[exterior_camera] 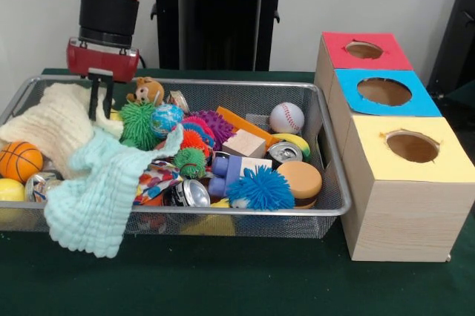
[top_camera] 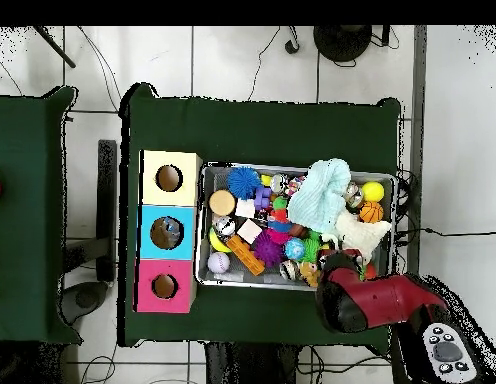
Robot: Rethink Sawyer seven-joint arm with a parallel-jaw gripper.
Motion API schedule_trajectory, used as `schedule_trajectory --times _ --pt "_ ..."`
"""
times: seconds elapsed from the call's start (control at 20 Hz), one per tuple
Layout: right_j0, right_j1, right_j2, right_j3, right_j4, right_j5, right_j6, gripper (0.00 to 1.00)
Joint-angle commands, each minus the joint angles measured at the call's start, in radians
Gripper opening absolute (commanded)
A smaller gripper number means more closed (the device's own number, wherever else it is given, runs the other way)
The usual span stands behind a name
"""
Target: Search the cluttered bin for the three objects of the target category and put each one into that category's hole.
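Over the bin's (exterior_camera: 326, 127) far corner, gripper (exterior_camera: 100, 101) lowered beside cream cloth (exterior_camera: 52, 119), finger spread and hold unclear, mint cloth (exterior_camera: 96, 197) draped over rim, cans visible among clutter.

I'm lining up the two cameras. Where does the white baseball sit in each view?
Front view: the baseball lies at the bin's far right, near the boxes.
Overhead view: the baseball lies at the bin's lower left corner.
Shared landmark: the blue-topped box beside it.
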Motion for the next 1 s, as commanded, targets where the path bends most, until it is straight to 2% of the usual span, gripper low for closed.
schedule_trajectory --times 0.05,0.3,0.6,0.75,1.0 --pt "0.008 -0.109 0.082 0.094 0.069 0.158 0.025 0.0" --pt "-0.001 -0.185 0.12 0.157 0.132 0.229 0.002 0.0" --pt "-0.053 -0.306 0.214 0.305 0.268 0.309 -0.003 0.0" --pt "-0.058 -0.355 0.239 0.337 0.325 0.351 -0.02 0.0" --pt "-0.063 -0.384 0.243 0.368 0.347 0.361 -0.038 0.0"
